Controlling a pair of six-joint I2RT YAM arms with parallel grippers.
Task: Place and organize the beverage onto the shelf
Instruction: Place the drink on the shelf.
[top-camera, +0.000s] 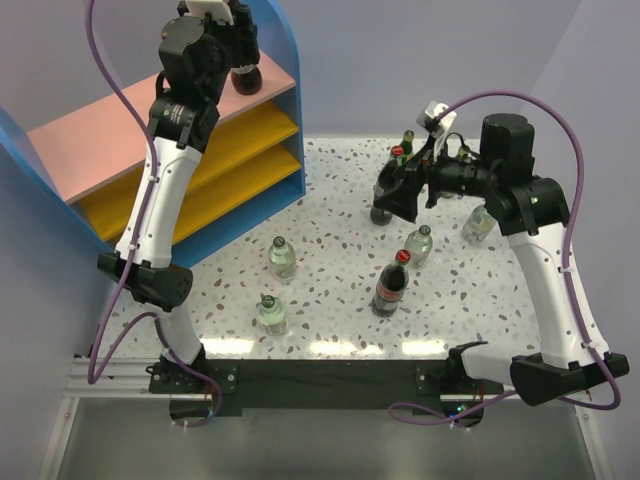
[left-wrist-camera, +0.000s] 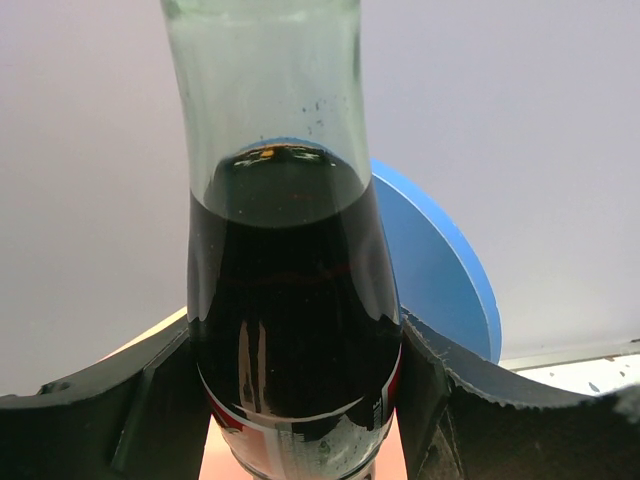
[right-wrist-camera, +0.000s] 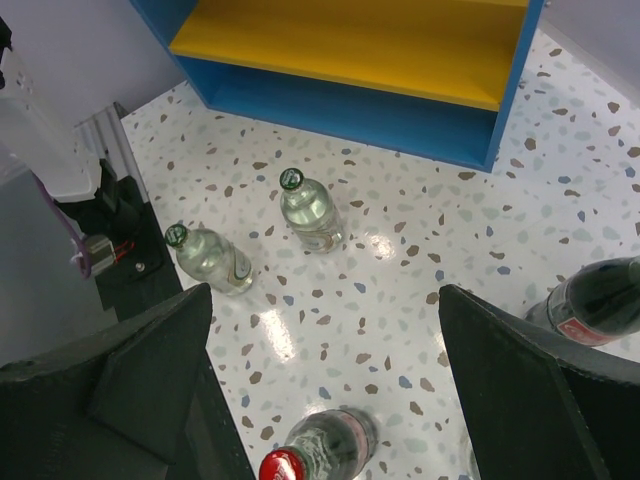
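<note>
My left gripper is shut on a dark cola bottle at the right end of the shelf's pink top board. In the left wrist view both fingers press the bottle's sides, and its cap is out of view. My right gripper is open and empty above the table, over a red-capped cola bottle. Another cola bottle stands mid-table. Clear green-capped bottles stand around it.
The shelf's yellow lower boards hold nothing that I can see. More bottles, some green glass, cluster at the back right behind the right arm. A clear bottle stands under the right forearm. The blue side panel is just behind the held bottle.
</note>
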